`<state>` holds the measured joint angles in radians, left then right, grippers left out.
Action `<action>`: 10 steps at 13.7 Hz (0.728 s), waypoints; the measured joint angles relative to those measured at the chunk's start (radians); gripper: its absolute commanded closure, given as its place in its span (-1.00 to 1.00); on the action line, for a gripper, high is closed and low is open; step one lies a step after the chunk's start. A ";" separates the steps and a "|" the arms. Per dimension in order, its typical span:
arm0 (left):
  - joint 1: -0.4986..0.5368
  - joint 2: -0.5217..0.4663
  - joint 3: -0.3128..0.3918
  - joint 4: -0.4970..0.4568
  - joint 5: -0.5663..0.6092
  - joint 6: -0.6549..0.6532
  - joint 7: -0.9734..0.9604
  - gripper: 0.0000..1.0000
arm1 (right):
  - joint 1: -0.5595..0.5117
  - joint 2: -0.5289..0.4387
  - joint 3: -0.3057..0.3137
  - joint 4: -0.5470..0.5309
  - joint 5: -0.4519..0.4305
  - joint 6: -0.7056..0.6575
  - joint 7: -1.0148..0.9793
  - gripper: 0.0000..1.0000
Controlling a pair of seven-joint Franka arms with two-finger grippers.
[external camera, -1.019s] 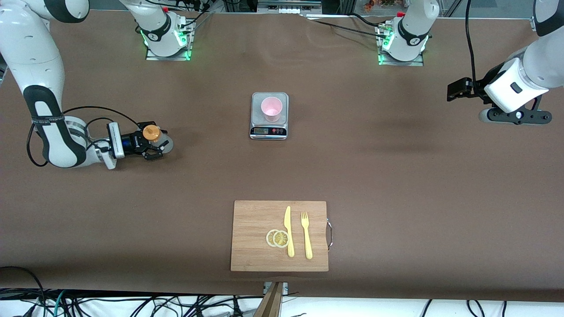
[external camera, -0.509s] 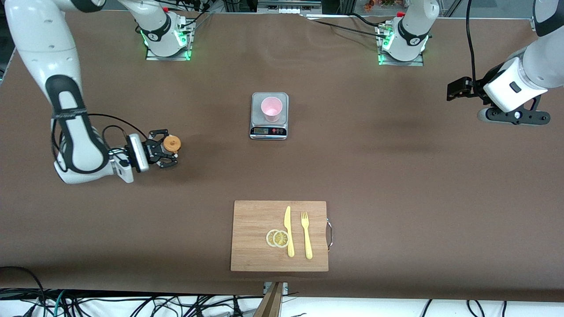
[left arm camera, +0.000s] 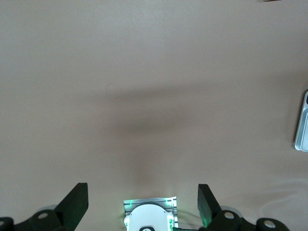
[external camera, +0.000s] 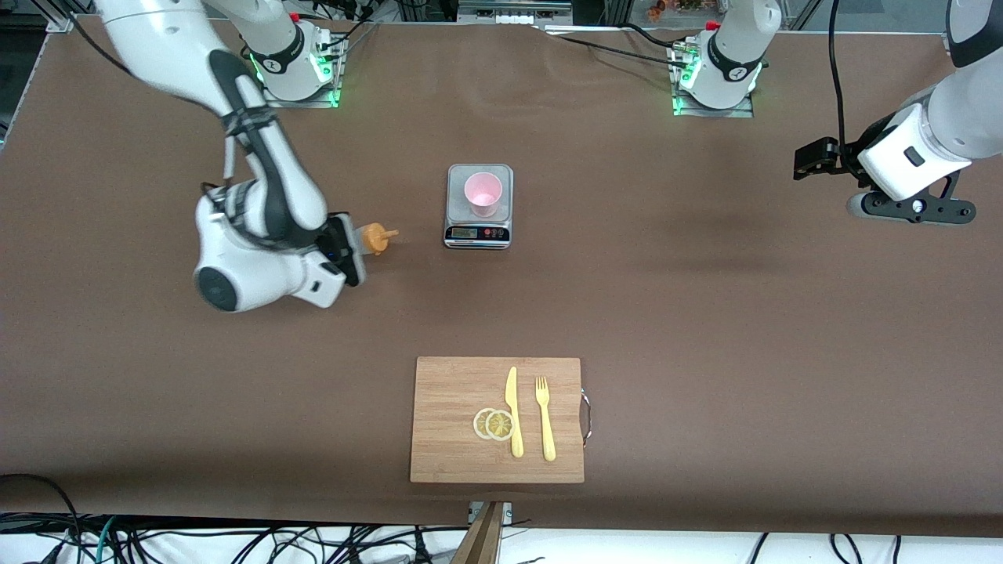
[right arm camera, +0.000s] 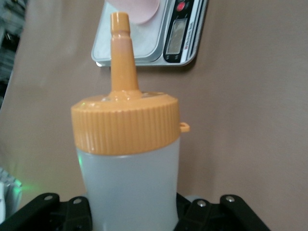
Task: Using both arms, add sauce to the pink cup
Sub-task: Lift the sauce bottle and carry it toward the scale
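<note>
The pink cup (external camera: 483, 193) stands on a small silver kitchen scale (external camera: 479, 232) in the middle of the table; its rim also shows in the right wrist view (right arm camera: 139, 10). My right gripper (external camera: 354, 241) is shut on the sauce bottle (external camera: 374, 237), whitish with an orange nozzle cap (right arm camera: 126, 120), held tilted over the bare table beside the scale toward the right arm's end, nozzle pointing at the scale. My left gripper (external camera: 809, 159) is open and empty, up over the left arm's end of the table, waiting; its fingers (left arm camera: 77, 202) frame bare table.
A wooden cutting board (external camera: 497, 419) lies near the front camera edge with two lemon slices (external camera: 494, 424), a yellow knife (external camera: 512, 410) and a yellow fork (external camera: 544, 417). The arm bases (external camera: 294, 63) stand along the robots' edge.
My right arm has lifted the sauce bottle off the table, carried it toward the scale and tipped its nozzle toward the cup. The left arm has barely moved.
</note>
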<state>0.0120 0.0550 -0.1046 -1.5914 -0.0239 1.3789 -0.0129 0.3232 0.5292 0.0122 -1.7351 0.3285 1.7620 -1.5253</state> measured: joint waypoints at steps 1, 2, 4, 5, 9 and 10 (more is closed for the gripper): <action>0.000 0.001 0.000 0.000 0.000 0.000 0.000 -1.00 | 0.019 -0.008 0.033 0.000 -0.067 0.000 0.087 1.00; 0.000 0.001 0.000 0.000 0.000 0.000 0.000 -1.00 | 0.032 -0.015 0.074 0.000 -0.126 0.000 0.176 1.00; 0.000 0.002 0.000 0.000 0.000 0.000 0.000 -1.00 | 0.052 -0.027 0.149 0.000 -0.217 0.000 0.325 1.00; 0.000 0.002 0.000 0.000 0.000 0.000 0.000 -1.00 | 0.061 -0.030 0.179 0.000 -0.251 0.000 0.383 1.00; 0.000 0.003 0.000 0.000 0.000 0.001 0.000 -1.00 | 0.097 -0.030 0.243 -0.006 -0.370 -0.015 0.544 1.00; 0.000 0.003 0.000 0.000 0.000 0.001 0.000 -1.00 | 0.101 -0.030 0.258 -0.008 -0.397 -0.022 0.576 1.00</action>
<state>0.0120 0.0578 -0.1048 -1.5914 -0.0239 1.3795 -0.0129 0.4241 0.4997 0.2703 -1.7431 -0.0690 1.7402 -0.9490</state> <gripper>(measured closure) 0.000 0.731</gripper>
